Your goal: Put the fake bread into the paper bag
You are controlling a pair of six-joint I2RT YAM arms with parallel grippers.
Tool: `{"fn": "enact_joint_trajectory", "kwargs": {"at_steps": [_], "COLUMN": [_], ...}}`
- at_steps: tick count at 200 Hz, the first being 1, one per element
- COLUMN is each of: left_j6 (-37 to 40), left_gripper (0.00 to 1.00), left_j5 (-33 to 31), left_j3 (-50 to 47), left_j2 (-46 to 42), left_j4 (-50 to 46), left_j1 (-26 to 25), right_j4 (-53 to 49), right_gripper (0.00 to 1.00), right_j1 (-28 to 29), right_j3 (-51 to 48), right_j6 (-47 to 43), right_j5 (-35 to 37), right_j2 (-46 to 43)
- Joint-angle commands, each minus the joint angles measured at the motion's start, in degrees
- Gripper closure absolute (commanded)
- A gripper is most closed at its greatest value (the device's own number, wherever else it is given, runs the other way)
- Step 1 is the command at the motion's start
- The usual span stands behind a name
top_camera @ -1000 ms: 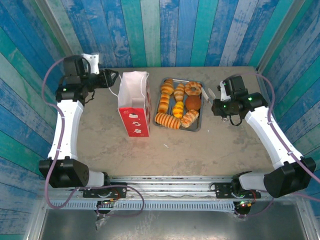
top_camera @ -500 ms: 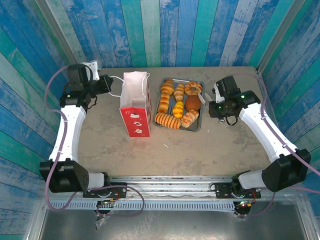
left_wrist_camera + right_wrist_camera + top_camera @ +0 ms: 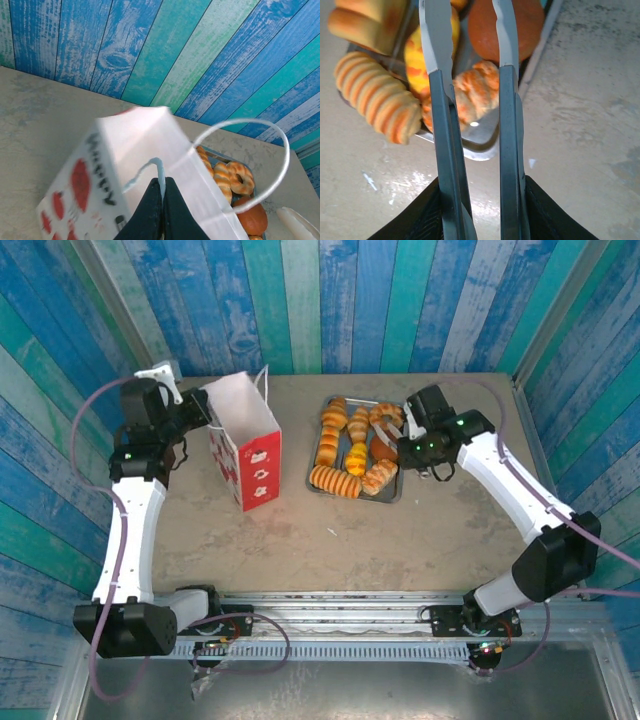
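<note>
so the left gripper [image 3: 161, 189] has its fingers pinched tight on one white cord handle [image 3: 160, 172] of the tall white paper bag with the red lower panel [image 3: 247, 445], low centre in the left wrist view. the bag is leaning and sits in the upper left of the tan table [image 3: 400, 530] in the top view, and its other cord handle [image 3: 245, 120] loops free off to the right

right gripper [image 3: 470, 20] is spread partway with a pair of grey tongs between the fingers, hanging over the right end of the grey metal tray [image 3: 485, 147]. right under it is a twisted orange-glazed pastry [image 3: 477, 92], with a round dark-brown bun [image 3: 512, 25] just above that in the frame and a ridged golden loaf [image 3: 377, 100] at left

all the fake bread [image 3: 335, 480] lies on the tray, right of the bag and apart from it
</note>
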Motion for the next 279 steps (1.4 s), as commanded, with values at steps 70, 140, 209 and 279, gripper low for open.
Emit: {"fn": "enact_joint_trajectory", "kwargs": {"at_steps": [70, 140, 209, 279], "left_j6": [-1.65, -4.58, -10.57, -15.55], "left_gripper": [1.00, 1.00, 1.00, 1.00], "left_j5": [7.70, 15.00, 21.22, 24.87], "left_j3": [1.61, 0.00, -1.05, -1.48], "left_j2": [0.20, 0.16, 0.65, 1.20], "left_j4": [4.14, 8.38, 13.88, 17.41], "left_j1": [0.17, 0.16, 0.09, 0.11], "right_j4": [6.52, 6.67, 7.14, 7.20], "right_gripper": [0.61, 0.61, 0.61, 0.61], "right_j1": [1.73, 1.72, 1.79, 1.97], "right_j3": [1.45, 0.99, 0.35, 0.28], "right_j6": [4.69, 4.94, 5.13, 5.12], "right_j5": [-8.42, -8.60, -8.37, -8.16], "right_j2": [1.65, 2.18, 2.34, 2.66]}}
